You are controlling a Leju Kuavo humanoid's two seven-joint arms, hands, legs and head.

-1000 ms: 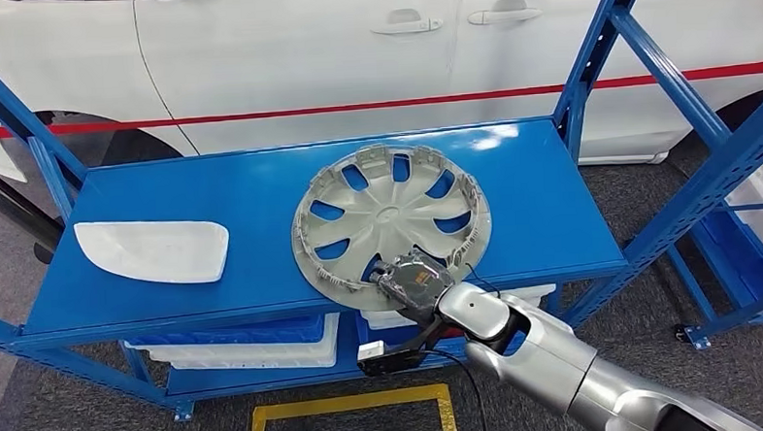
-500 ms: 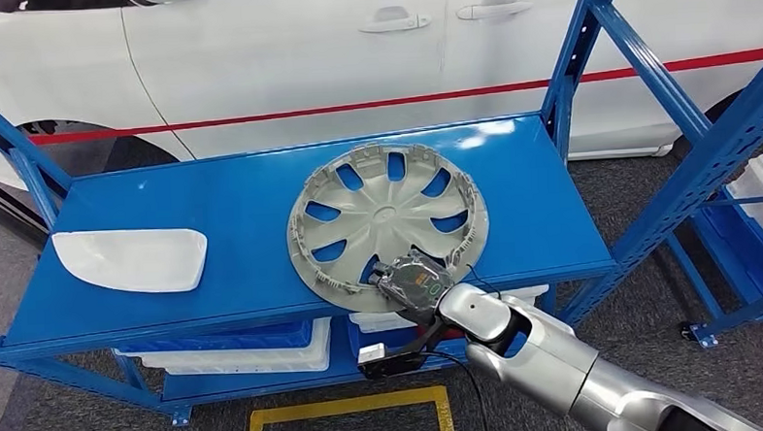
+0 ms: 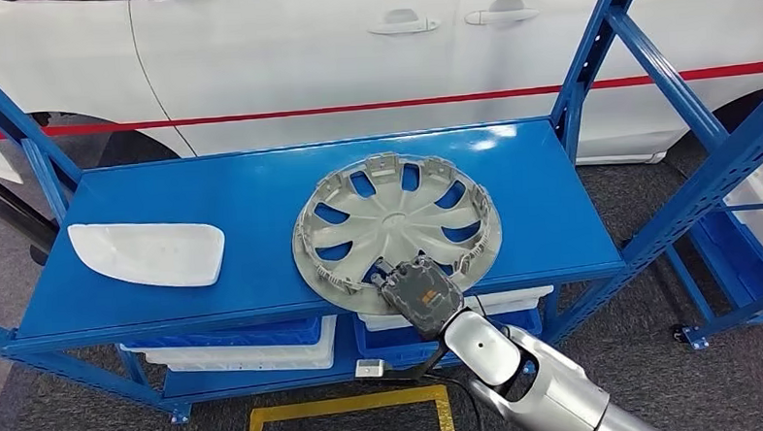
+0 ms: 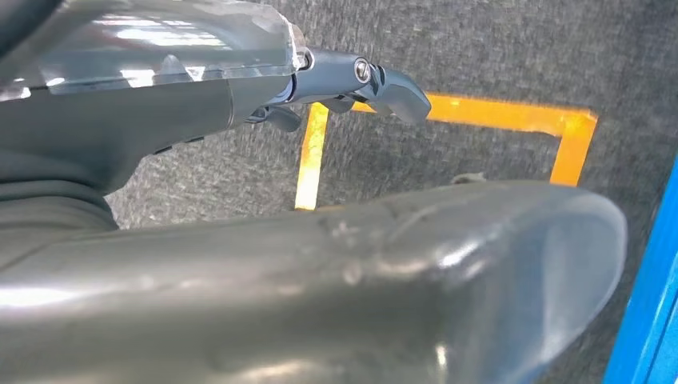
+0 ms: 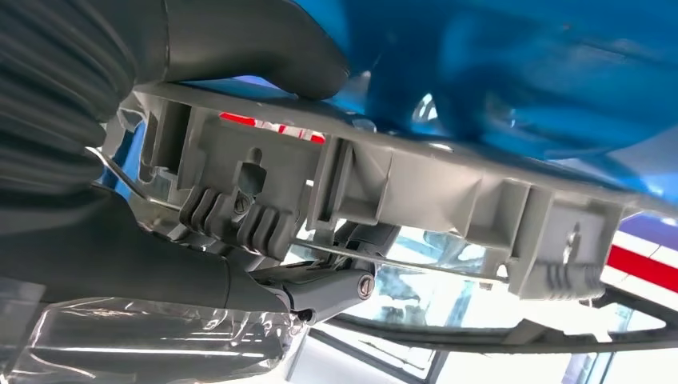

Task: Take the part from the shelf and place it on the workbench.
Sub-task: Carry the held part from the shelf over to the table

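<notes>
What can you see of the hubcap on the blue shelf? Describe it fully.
The hubcap is a round, silver-grey disc that looks like plastic, with curved spokes, openings between them and clips around its rim. It lies inner side up on the top blue shelf, its near edge past the shelf front. The right hand grips that near rim.

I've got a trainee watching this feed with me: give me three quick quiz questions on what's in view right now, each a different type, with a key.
1. True or false: the right hand grips the near rim of the hubcap.
2. Multiple choice: where does the white part lie on the blue shelf? A) leaning on the hubcap. B) apart from the hubcap, toward the robot's left end. C) in a bin below.
3. Fill in: under the hanging left hand, the floor shows dark carpet and ______ tape lines.

Key: 1 true: the right wrist view shows the thumb on one face of the rim and fingers on the other. 2 B. 3 yellow.
</notes>
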